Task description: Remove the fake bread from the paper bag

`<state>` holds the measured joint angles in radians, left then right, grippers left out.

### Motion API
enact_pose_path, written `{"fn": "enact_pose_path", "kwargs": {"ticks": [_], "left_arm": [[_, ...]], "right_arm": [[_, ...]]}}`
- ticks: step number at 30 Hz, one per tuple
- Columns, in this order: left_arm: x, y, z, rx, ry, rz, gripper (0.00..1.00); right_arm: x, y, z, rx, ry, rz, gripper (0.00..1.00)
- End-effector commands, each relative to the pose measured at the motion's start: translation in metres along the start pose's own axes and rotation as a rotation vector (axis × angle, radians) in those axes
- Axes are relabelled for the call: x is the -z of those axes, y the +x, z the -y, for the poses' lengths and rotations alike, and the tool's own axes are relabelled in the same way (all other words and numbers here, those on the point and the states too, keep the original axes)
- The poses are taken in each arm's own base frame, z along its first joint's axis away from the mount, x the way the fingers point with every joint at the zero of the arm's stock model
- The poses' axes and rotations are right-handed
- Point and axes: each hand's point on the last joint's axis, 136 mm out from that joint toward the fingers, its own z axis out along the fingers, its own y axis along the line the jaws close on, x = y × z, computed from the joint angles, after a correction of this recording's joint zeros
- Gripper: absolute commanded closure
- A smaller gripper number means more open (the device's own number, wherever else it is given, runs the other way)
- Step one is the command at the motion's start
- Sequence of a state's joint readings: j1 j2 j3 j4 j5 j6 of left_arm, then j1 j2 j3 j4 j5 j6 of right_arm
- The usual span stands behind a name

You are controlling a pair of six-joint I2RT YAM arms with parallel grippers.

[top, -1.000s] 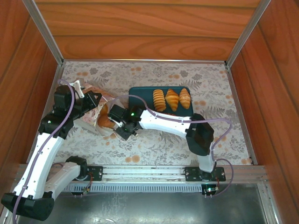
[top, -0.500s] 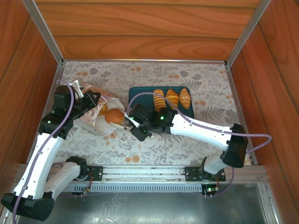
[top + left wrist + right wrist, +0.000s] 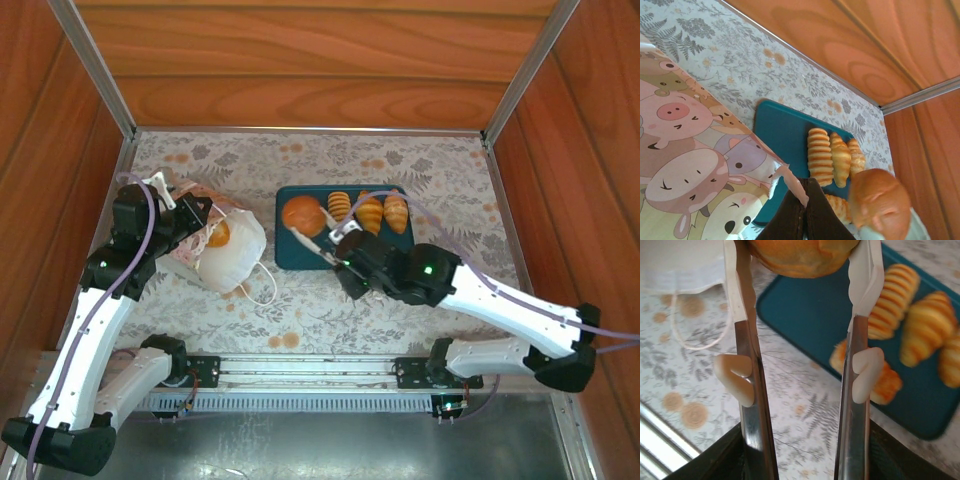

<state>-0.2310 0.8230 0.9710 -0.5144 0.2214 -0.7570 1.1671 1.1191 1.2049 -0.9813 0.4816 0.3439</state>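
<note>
Transfer stage | right fingers [image 3: 864, 280] clamped on round bun [image 3: 301, 214], poised over teal tray [image 3: 298, 256] beside unloaded pastries [image 3: 370, 212], for release | left fingers [image 3: 815, 215] pinched on paper bag [image 3: 232, 260] rim, steadying it on surface [image 3: 400, 160] | one pastry [image 3: 218, 234] visible inside

The left arm [image 3: 85, 330] stood arched forward, with the left hand [image 3: 196, 214] pinched shut on the rim of the paper bag [image 3: 232, 258]. The right arm [image 3: 500, 300] lay stretched low and leftward, and the right hand [image 3: 310, 230] gripped a round bun [image 3: 301, 214] between half-spread fingers.
</note>
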Motion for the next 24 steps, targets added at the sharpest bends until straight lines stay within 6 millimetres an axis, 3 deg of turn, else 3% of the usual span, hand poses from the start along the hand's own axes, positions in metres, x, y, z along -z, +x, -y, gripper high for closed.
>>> {"fn": "enact_pose_path", "kwargs": {"ticks": [1,10,17,24], "left_arm": [[0.006,-0.011,0.007,-0.004,0.021,0.050,1.00],[0.004,-0.011,0.009,-0.002,0.030,0.043,1.00],[0.004,-0.010,0.010,-0.006,0.037,0.038,1.00],[0.004,-0.011,0.010,-0.006,0.039,0.038,1.00]], "right_arm": [[0.010,0.010,0.039,-0.137,0.136,0.015,0.46],[-0.002,0.072,0.085,-0.403,0.212,-0.198,0.46],[-0.009,0.114,0.094,-0.594,0.205,-0.338,0.46],[-0.020,0.132,0.093,-0.675,0.153,-0.405,0.45]]}}
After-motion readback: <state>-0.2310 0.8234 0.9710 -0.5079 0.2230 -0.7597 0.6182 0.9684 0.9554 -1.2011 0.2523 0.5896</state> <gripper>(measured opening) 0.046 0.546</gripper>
